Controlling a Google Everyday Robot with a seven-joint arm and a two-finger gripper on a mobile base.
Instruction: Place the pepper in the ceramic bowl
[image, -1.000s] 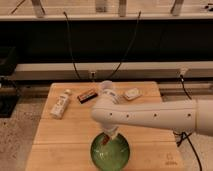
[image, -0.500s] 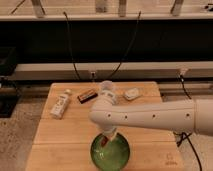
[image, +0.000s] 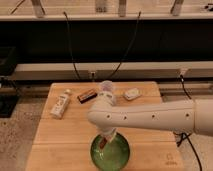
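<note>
The green ceramic bowl (image: 118, 156) sits at the front edge of the wooden table (image: 57, 137). My white arm reaches in from the right and bends down over the bowl's left part. My gripper (image: 106, 141) points down just above the bowl's rim. A small reddish-brown pepper (image: 102, 144) hangs tilted at the gripper's tip, over the bowl's left inner side, and the gripper is opening. The arm hides the bowl's far rim.
A white bottle (image: 60, 103) lies at the table's left. A dark brown bar (image: 87, 95), a clear plastic cup (image: 106, 87) and a small white object (image: 132, 93) stand along the back. Black cables hang behind the table.
</note>
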